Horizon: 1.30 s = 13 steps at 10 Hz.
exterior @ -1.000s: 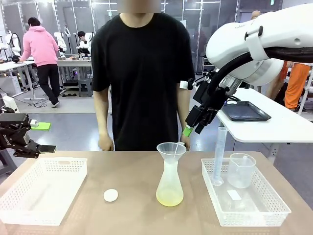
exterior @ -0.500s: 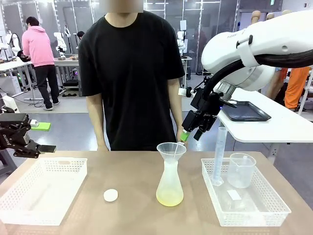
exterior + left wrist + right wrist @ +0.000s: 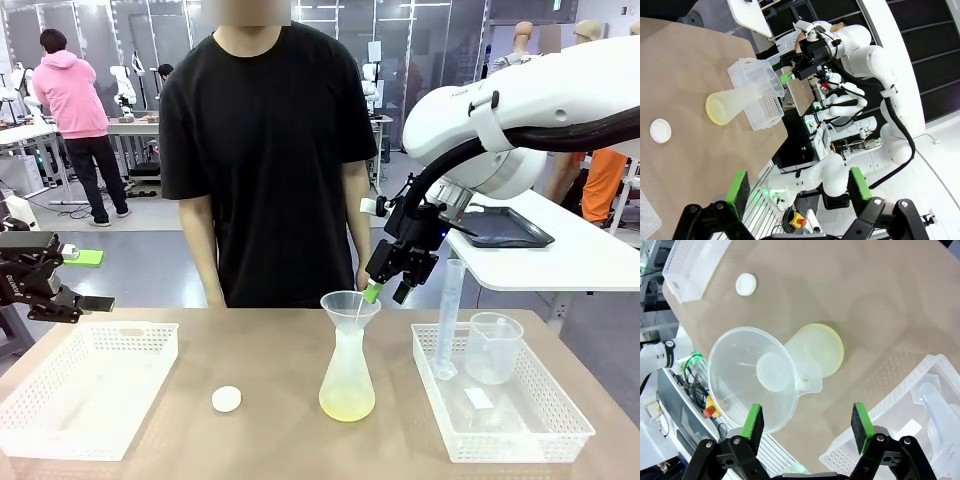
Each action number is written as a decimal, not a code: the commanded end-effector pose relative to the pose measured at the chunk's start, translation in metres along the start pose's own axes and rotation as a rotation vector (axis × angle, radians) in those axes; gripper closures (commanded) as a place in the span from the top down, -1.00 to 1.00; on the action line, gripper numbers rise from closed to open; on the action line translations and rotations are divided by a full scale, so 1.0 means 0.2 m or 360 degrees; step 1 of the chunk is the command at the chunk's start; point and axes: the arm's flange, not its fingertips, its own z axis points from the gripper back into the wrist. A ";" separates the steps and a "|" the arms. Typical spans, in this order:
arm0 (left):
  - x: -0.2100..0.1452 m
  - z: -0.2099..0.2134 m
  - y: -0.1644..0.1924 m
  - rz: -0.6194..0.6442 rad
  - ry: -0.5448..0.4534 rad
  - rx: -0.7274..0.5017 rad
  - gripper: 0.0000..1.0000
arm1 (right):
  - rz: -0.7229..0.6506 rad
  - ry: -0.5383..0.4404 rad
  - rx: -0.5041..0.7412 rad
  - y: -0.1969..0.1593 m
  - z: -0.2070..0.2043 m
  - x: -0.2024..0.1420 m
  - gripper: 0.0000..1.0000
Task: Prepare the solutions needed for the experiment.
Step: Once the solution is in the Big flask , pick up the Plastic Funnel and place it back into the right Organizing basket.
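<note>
A translucent conical flask point(image 3: 347, 372) stands mid-table with a clear funnel point(image 3: 351, 303) in its neck. The solutions point(image 3: 347, 404) lie in it as a shallow pale yellow layer, also seen from above in the right wrist view point(image 3: 826, 351) and sideways in the left wrist view point(image 3: 717, 108). My right gripper point(image 3: 387, 292) hangs open just above and right of the funnel's rim, nothing between its fingers; below it the funnel point(image 3: 751, 377) lies slightly left of centre. My left gripper point(image 3: 799, 187) is open and empty, held off the table's left edge point(image 3: 92, 302).
A white round cap point(image 3: 226, 399) lies left of the flask. A white basket point(image 3: 40, 420) sits at left. The right basket point(image 3: 565, 428) holds a tall measuring cylinder point(image 3: 447, 320) and a beaker point(image 3: 493, 347). A person stands at the far edge, arms down.
My right gripper has come down and leftward, from beside the person's arm to just over the funnel's rim. The person has shifted slightly left. The left arm is still.
</note>
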 end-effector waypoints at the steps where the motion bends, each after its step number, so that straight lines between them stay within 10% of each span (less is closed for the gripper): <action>1: 0.01 0.00 -0.01 -0.0012 -0.0007 -0.0030 1.00 | -0.0071 0.0001 0.0086 0.02 -0.02 0.01 0.76; 5: 0.01 0.00 -0.01 -0.0012 -0.0007 -0.0030 1.00 | -0.0140 0.0000 0.0106 0.04 -0.08 0.03 0.70; 13: 0.01 0.00 -0.01 -0.0012 -0.0007 -0.0030 1.00 | -0.0213 -0.0013 0.0086 0.04 -0.15 0.04 -0.75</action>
